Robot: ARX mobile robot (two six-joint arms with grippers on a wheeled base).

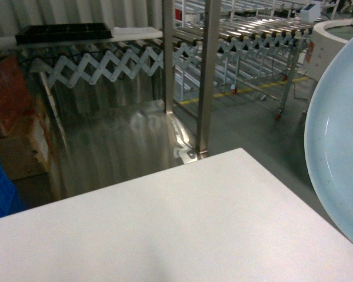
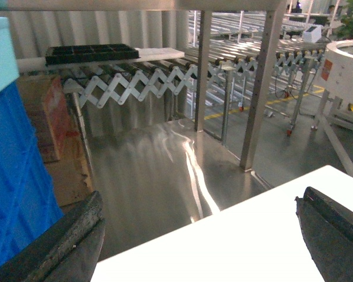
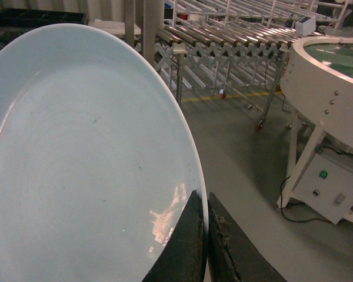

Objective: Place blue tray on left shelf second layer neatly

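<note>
Right gripper (image 3: 205,235): we see its two dark fingers pinched together on the rim of the blue tray (image 3: 88,158), gripping the edge near the bottom of the right wrist view.
Left gripper (image 2: 200,235): we see its two dark fingers spread wide apart with nothing between them, above the near edge of the white table (image 1: 182,223).
Left shelf second layer (image 1: 117,147): shiny steel deck behind the table, framed by angle posts; we find its left part hidden behind a blue crate (image 2: 15,182) and cardboard boxes (image 1: 12,111).
Blue tray: held up on edge at the right of the head view (image 1: 335,147), off the table's right side and well apart from the shelf deck; we see only its left part there, and in the right wrist view its left and lower edges are cut off.
Crate contents: we cannot tell; only its ribbed side shows.
Black tray (image 1: 63,32): it sits on the roller conveyor (image 1: 241,35) behind the shelf; its contents are too dark to make out.
</note>
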